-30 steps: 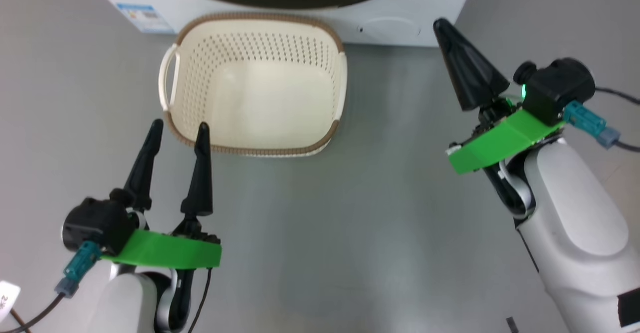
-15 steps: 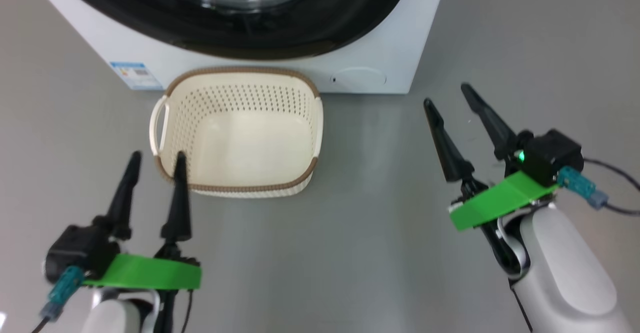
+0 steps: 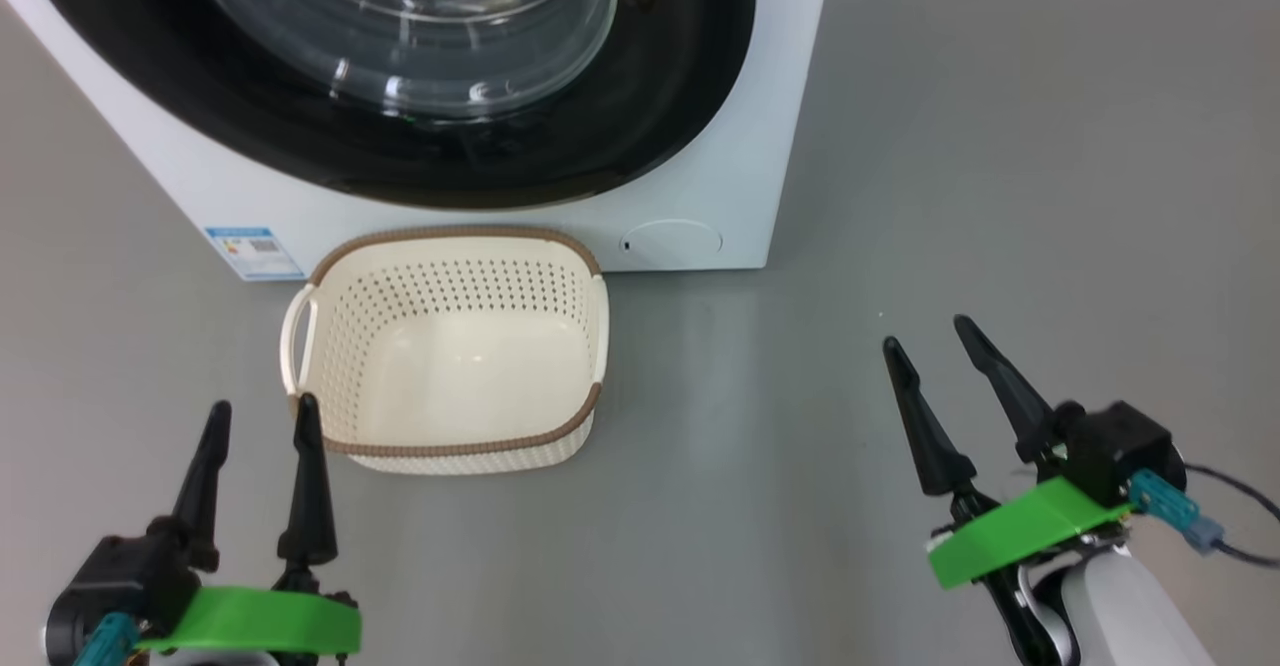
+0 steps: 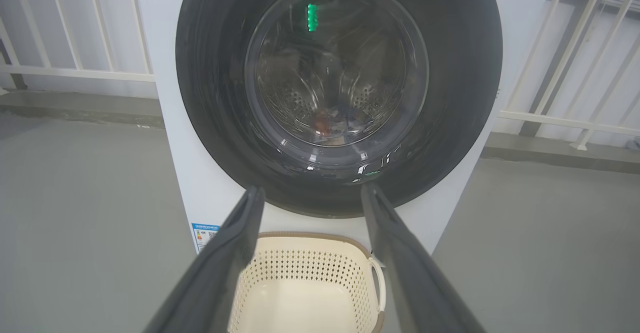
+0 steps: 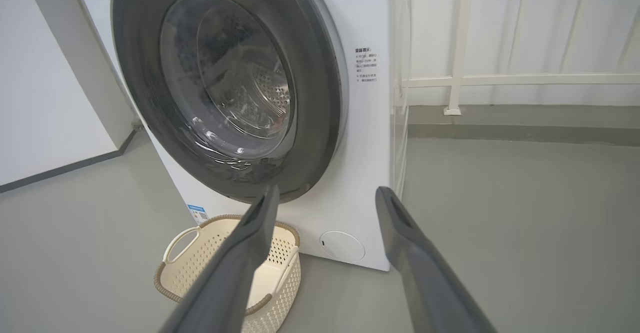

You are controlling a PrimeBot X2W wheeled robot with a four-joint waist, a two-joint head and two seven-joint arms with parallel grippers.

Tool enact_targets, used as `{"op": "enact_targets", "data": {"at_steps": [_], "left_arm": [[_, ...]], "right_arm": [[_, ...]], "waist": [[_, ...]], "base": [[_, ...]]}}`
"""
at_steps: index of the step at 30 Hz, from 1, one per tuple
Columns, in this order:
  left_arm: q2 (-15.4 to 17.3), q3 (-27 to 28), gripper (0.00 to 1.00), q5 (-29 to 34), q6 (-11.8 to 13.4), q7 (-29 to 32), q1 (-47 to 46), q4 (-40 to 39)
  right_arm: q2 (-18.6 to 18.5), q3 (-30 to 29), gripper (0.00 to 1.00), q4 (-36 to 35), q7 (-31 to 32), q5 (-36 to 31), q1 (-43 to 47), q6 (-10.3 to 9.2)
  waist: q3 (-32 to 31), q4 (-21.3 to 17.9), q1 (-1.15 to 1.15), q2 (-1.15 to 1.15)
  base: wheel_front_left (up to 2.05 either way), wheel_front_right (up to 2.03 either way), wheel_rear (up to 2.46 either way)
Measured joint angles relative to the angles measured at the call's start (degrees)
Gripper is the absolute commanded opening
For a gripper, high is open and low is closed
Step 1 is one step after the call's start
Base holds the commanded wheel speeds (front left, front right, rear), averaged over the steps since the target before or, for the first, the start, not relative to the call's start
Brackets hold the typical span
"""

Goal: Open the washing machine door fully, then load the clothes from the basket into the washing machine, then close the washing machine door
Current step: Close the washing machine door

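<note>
The washing machine (image 3: 760, 146) stands at the top of the head view with its door (image 3: 640, 96) flat against the front: a black ring around a glass bowl (image 4: 335, 68). Through the glass a bit of orange and blue clothes (image 4: 331, 123) lies in the steel drum. The cream basket (image 3: 330, 346) sits on the floor before the machine with nothing in it. My left gripper (image 3: 262, 408) is open, just short of the basket's near left corner. My right gripper (image 3: 925, 336) is open over bare floor, right of the basket. Each gripper holds nothing.
A blue label sticker (image 3: 252, 251) and a small round white flap (image 3: 672, 241) sit low on the machine's front. White railings (image 5: 500, 80) and a wall stand behind and beside the machine. Grey floor (image 3: 1000, 196) spreads to the right.
The head camera has tilted up, so the whole picture slid down and much more of the door shows. The right gripper's fingers, overlapping a second ago, now show apart.
</note>
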Motion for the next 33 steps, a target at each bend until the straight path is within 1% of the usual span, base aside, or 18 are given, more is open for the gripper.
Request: {"op": "enact_targets", "data": {"at_steps": [7,19,26,33], "left_arm": [[0.05,1.92,1.0,1.19,0.09,0.0,3.56,-0.15],[0.14,2.71,1.0,1.21,0.18,0.0,9.54,-1.19],[0.25,2.7,1.0,1.22,0.19,0.0,11.58,-1.38],[0.35,2.47,1.0,1.22,0.88,0.0,13.58,-1.58]], "right_arm": [[1.79,-3.44,1.0,-1.68,0.01,-0.07,5.07,0.0],[3.13,-5.75,1.0,-2.81,0.01,-0.88,11.08,0.0],[3.72,-6.7,1.0,-3.02,0.01,-0.96,12.56,0.0],[3.97,-7.47,1.0,-3.32,0.01,-0.98,14.45,0.0]], "waist": [[-2.61,-1.27,0.0,0.0],[-6.26,-2.1,0.0,0.0],[-8.01,-2.29,0.0,0.0],[-10.05,-2.5,0.0,0.0]], "base": [[0.0,0.0,0.0],[0.0,0.0,0.0],[0.0,0.0,0.0],[0.0,0.0,0.0]]}}
